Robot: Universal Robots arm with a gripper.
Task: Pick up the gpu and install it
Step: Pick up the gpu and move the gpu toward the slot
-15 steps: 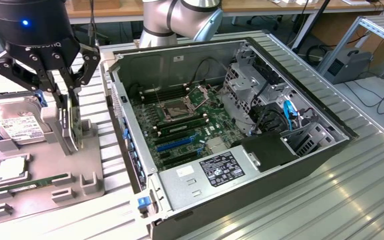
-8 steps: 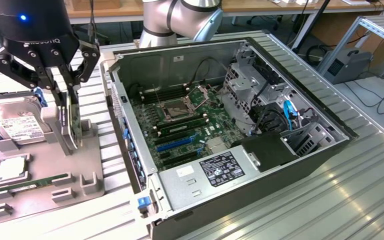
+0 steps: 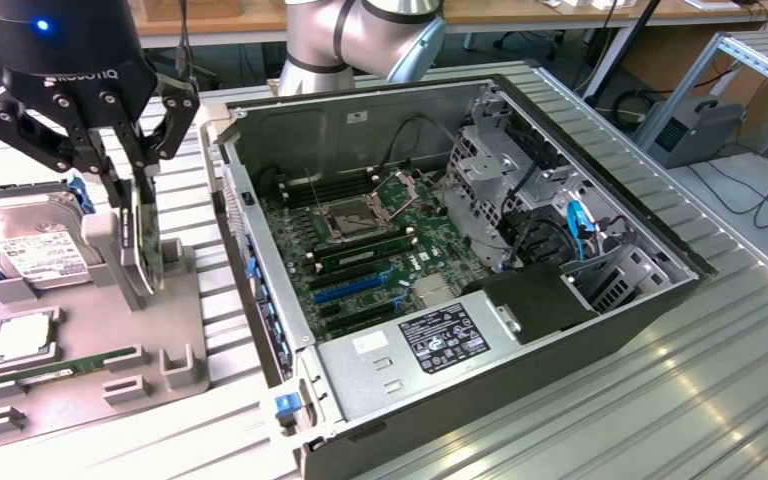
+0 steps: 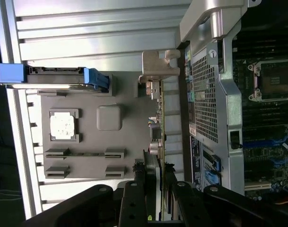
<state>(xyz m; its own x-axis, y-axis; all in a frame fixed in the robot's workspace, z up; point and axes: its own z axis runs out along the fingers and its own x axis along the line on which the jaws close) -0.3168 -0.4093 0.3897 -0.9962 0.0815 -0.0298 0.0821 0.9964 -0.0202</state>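
- At the exterior view's far left, a silver boxy hard drive with a white label (image 3: 31, 255) (image 4: 54, 72) is seen propped on edge in a grey moulded holder tray (image 3: 177, 305) (image 4: 129, 113), with blue rails at its ends.
- Just in front of it, a small square silver processor chip (image 3: 21, 340) (image 4: 63, 126) is seated flat in its pocket, and a thin green memory stick (image 3: 57, 369) is laid in the slots beside that.
- Next comes the action: the black two-fingered pincer (image 3: 137, 195) (image 4: 156, 168) is lowered over the tray's right-hand side, mostly closed.
- Between its fingers, a flat black graphics card with a long silver end bracket (image 3: 137, 255) (image 4: 157, 123) is clamped by its upper edge, a finger pressed to each face.
- The graphics card is held upright on edge, its lower edge in the air clear of the tray's slot, just beside the hard drive.
- The tray is carried by a ribbed aluminium worktop (image 3: 704, 400) (image 4: 96, 38).
- To the right, an open black computer case (image 3: 611, 325) is laid on its side, close by the tray.
- Inside, a green motherboard (image 3: 357, 255) with an open metal processor socket (image 3: 357, 213) is exposed.
- Farther right, a grey labelled power supply (image 3: 442, 340) and a bright blue cable (image 3: 575, 225) are seen.
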